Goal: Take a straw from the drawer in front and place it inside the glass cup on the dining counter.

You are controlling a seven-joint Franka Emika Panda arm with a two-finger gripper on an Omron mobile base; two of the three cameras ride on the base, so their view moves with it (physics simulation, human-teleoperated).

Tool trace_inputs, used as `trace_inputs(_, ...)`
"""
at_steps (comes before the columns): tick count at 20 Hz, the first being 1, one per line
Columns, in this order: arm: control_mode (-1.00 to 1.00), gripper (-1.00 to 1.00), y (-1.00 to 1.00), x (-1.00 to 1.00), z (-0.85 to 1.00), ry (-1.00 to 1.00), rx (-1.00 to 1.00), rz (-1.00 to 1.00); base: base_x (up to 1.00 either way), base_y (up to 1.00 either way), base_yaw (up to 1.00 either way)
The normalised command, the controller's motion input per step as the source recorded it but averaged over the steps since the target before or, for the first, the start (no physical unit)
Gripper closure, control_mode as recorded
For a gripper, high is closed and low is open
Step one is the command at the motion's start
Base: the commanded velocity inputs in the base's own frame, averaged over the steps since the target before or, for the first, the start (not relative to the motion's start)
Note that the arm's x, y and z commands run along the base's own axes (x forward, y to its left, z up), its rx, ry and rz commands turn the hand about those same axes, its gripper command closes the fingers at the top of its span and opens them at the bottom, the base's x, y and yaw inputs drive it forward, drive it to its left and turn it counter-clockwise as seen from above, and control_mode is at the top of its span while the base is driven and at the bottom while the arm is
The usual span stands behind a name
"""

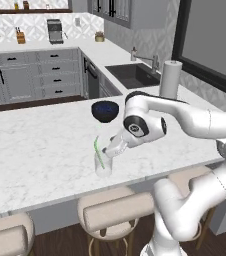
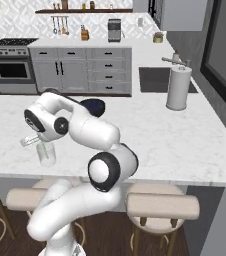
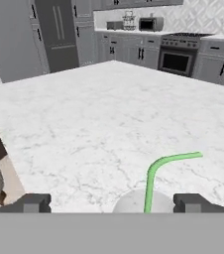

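Straw (image 1: 99,153) stood inside the glass cup (image 1: 103,165) on the dining counter (image 1: 40,145), its lower end down in the tumbler and its bent top leaning out toward twelve o'clock in the left base view. In the hand view the green stem rose between the two dark tips and its bent end swept off toward two o'clock; the fingers (image 3: 196,202) stood wide apart, well clear of the stem on either side, so the gripper (image 1: 108,151) was released and held nothing. It hovered just above the rim of the cup, at about one o'clock from it in the left base view. A dark blue bowl (image 1: 105,110) sat behind, at roughly twelve o'clock from the cup, near but apart from it.

By my reading the placing was as good as done, and what remained was to get the hand away cleanly. The risk lay there. The straw's bent end stuck up between the open fingers, so a sideways withdrawal could catch it on a fingertip and flick it out of the cup, or drag the light tumbler over. A straight lift looked the safer path. The cup also stood toward the stool (image 1: 107,212) side of the slab, so a knock in that direction might send it off the edge.
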Motion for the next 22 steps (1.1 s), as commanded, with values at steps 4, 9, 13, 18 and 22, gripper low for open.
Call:
trace_inputs(4, -1.0, -1.0, -0.65, -0.9, 0.88, 0.0, -0.05, -0.06, 0.0, 0.0, 0.0)
trace_inputs(9, -1.0, -1.0, -0.76, -0.75, 0.92, 0.01, -0.07, -0.07, 0.0, 0.0, 0.0)
trace_inputs(13, -1.0, -1.0, -0.67, -0.23, 0.88, 0.08, -0.18, -0.12, 0.0, 0.0, 0.0)
trace_inputs(18, -1.0, -1.0, -0.37, 0.0, 1.0, 0.13, -0.17, -0.13, 0.0, 0.0, 0.0)
trace_inputs(22, -1.0, -1.0, -0.08, -0.17, 1.0, 0.03, -0.07, -0.02, 0.0, 0.0, 0.0)
